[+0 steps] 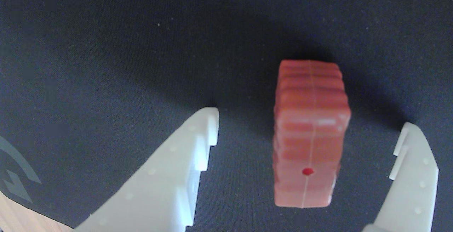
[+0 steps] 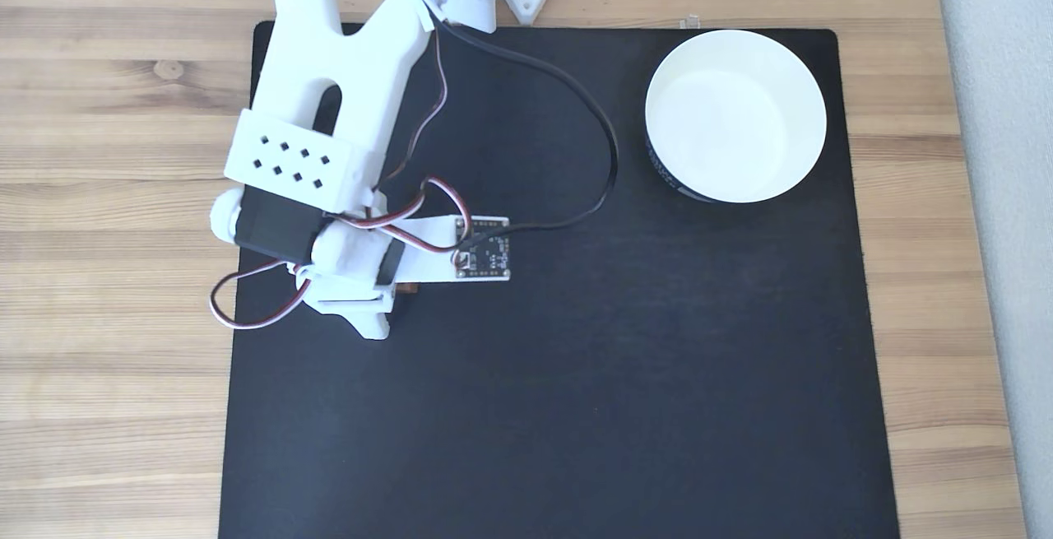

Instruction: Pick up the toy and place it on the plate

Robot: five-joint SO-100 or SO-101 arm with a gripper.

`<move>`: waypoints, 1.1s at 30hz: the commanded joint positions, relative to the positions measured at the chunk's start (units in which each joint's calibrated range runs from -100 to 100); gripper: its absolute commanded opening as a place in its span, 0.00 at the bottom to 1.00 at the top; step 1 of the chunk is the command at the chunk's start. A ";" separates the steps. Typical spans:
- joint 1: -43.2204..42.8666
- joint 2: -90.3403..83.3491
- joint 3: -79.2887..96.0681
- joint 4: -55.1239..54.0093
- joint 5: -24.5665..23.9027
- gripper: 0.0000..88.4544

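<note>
One toy (image 1: 309, 133), one plate (image 2: 735, 115), one mat (image 2: 576, 374).

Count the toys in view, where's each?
1. The toy, a reddish-brown brick, stands on the black mat between the open gripper fingers in the wrist view, touching neither. The fixed view shows the plate empty; the arm could hide others there.

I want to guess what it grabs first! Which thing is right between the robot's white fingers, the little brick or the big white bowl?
The little reddish toy: it sits between the open gripper fingers. The white plate rests far off at the mat's corner.
</note>
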 commanded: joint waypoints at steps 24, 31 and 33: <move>-1.75 -1.17 -1.67 0.02 -0.40 0.03; -7.18 -13.93 -1.67 -0.15 -3.79 0.03; -11.03 -21.10 -1.40 -0.06 -5.67 0.03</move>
